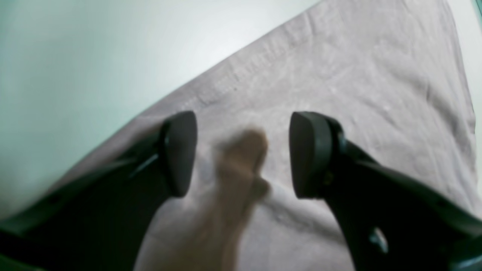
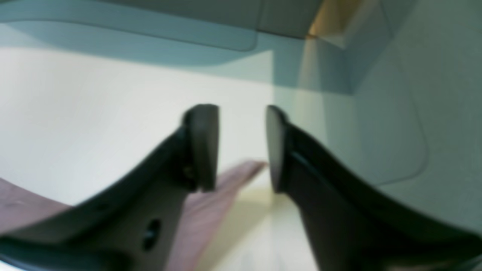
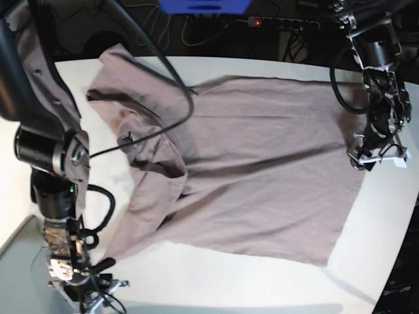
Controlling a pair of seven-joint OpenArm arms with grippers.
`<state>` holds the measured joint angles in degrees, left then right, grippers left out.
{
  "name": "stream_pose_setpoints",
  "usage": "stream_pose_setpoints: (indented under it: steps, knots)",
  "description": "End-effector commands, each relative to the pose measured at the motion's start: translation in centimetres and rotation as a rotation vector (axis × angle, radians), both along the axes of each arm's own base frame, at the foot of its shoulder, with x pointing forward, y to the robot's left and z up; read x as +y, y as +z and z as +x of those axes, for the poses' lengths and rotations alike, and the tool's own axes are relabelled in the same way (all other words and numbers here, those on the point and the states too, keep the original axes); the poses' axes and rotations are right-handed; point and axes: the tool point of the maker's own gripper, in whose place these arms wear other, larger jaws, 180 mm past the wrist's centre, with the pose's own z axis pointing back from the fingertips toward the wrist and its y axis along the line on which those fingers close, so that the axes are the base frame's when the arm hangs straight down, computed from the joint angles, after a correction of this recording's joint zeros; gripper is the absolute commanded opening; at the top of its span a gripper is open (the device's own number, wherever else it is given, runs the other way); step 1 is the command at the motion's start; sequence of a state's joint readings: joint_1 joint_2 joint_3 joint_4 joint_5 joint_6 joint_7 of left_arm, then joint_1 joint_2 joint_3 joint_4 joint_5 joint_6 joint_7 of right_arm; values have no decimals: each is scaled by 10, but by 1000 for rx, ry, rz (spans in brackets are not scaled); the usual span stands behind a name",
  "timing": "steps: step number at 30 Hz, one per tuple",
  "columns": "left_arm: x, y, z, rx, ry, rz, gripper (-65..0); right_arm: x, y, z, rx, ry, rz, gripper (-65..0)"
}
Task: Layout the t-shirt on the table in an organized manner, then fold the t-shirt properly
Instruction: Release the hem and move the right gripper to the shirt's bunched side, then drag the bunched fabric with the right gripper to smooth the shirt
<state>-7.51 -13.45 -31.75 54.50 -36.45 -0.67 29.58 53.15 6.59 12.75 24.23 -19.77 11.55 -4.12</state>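
Observation:
The dusty mauve t-shirt [image 3: 262, 157] lies spread on the white table [image 3: 380, 248], hem toward the right and collar region bunched and creased at the left. My left gripper [image 1: 243, 154] hovers open over the cloth [image 1: 339, 75] near the hem edge; a blurred brownish shadow falls on the cloth between its fingers [image 1: 180, 150]. In the base view this gripper [image 3: 374, 157] is at the shirt's right edge. My right gripper [image 2: 241, 150] is open with nothing between its pads, and a shirt corner [image 2: 226, 184] lies just below it. In the base view it [image 3: 98, 291] is low at the lower left, by the sleeve.
A blue box [image 3: 203, 5], cables and a power strip [image 3: 281, 23] sit behind the table's far edge. A pale grey-blue box corner [image 3: 19, 275] is at the lower left beside the right arm. The table's curved edge runs close to the left gripper on the right.

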Motion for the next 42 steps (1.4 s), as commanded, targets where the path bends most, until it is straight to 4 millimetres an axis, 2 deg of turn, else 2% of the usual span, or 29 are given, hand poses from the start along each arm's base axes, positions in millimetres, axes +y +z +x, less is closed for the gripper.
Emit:
stream_pose_setpoints:
  steps: [1,3,7,11,15,19,22,25,28,32,42]
  knots:
    - [-2,-3,-3,32,-7,-15,-265,-6,28,11,-72,-7,-8,-349]
    - [-2,-3,-2,31,-8,-15,-265,-6,16,5,-52,-8,-9,-290]
    - [0,0,0,25,-8,-12,-265,-9,3,-13,-25,-10,-37,-285]
    - [0,0,0,24,-7,-11,-265,44,1,-50,-19,135,-44,-287]
    - [-2,-1,0,27,-9,-11,-264,114,-7,-105,2,294,-91,-288]
    - [-2,-2,-1,29,-8,-13,-263,170,-44,-166,106,448,-172,-288]
    - [-2,-1,0,27,-7,-15,-262,191,-69,-196,169,512,-180,-288]
    - [0,-1,-1,27,-7,-11,-262,185,-88,-210,213,480,-191,-287]
    - [0,-2,-2,30,-7,-10,-262,175,-100,-212,238,426,-216,-285]
    - [0,-3,-2,33,-5,-14,-262,175,-114,-215,276,431,-219,-285]
    - [-1,-4,-4,36,-5,-15,-262,174,-140,-207,356,441,-225,-285]
